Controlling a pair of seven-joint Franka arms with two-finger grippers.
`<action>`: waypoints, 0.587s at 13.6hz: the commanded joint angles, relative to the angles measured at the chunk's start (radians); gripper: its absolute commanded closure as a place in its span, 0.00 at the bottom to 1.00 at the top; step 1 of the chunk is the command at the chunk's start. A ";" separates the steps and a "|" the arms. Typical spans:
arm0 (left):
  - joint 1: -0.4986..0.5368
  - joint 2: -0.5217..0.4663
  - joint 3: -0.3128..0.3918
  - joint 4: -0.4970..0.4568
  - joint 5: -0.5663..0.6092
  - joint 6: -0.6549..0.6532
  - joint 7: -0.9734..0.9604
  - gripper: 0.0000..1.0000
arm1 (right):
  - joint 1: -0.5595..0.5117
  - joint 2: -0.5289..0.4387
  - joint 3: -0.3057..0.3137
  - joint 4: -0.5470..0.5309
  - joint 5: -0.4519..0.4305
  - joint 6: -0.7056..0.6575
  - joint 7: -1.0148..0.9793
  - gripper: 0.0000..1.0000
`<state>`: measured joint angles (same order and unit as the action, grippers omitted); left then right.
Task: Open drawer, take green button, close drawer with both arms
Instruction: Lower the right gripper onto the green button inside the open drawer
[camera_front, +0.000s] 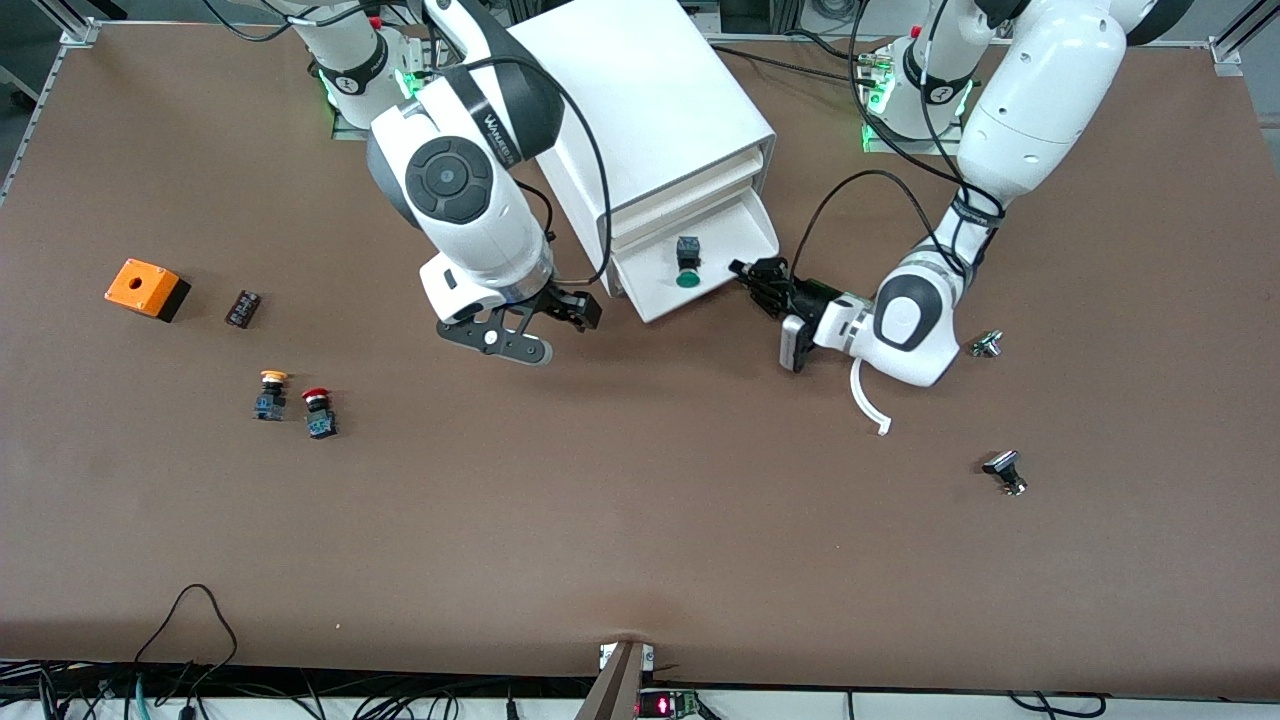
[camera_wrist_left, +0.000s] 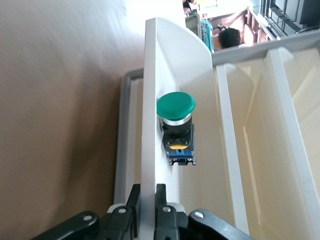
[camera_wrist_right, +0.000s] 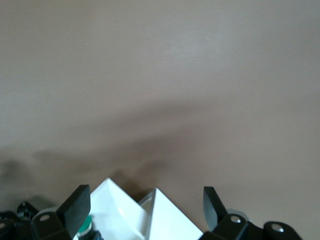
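The drawer (camera_front: 700, 262) is sitting pulled out of the cabinet (camera_front: 650, 110), and the button (camera_front: 688, 262) is lying inside it, green cap toward the drawer's front. The left gripper (camera_front: 752, 278) is pinching the drawer's front wall, jaws clamped on it. The right gripper (camera_front: 572, 308) is hovering over the bench (camera_front: 640, 520) beside the drawer, jaws apart. Best play: left steadying the drawer while right is descending squarely over the button's body.

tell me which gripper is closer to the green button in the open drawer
Left. The left gripper is clamped on the drawer front beside the green button; the right gripper hangs open off the drawer's corner.
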<state>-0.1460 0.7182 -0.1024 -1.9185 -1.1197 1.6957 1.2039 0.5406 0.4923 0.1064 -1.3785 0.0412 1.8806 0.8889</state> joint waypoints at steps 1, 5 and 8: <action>-0.001 0.050 0.036 0.079 0.009 0.006 0.016 1.00 | 0.064 0.045 -0.005 0.082 -0.015 0.008 -0.024 0.00; 0.002 0.055 0.053 0.101 0.009 0.002 0.016 0.72 | 0.166 0.080 -0.005 0.082 -0.046 0.093 -0.044 0.00; 0.025 0.046 0.056 0.105 0.049 -0.004 0.011 0.00 | 0.225 0.123 -0.005 0.082 -0.046 0.164 -0.048 0.00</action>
<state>-0.1382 0.7511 -0.0483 -1.8434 -1.1137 1.6969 1.2045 0.7326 0.5706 0.1079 -1.3319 0.0078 2.0134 0.8566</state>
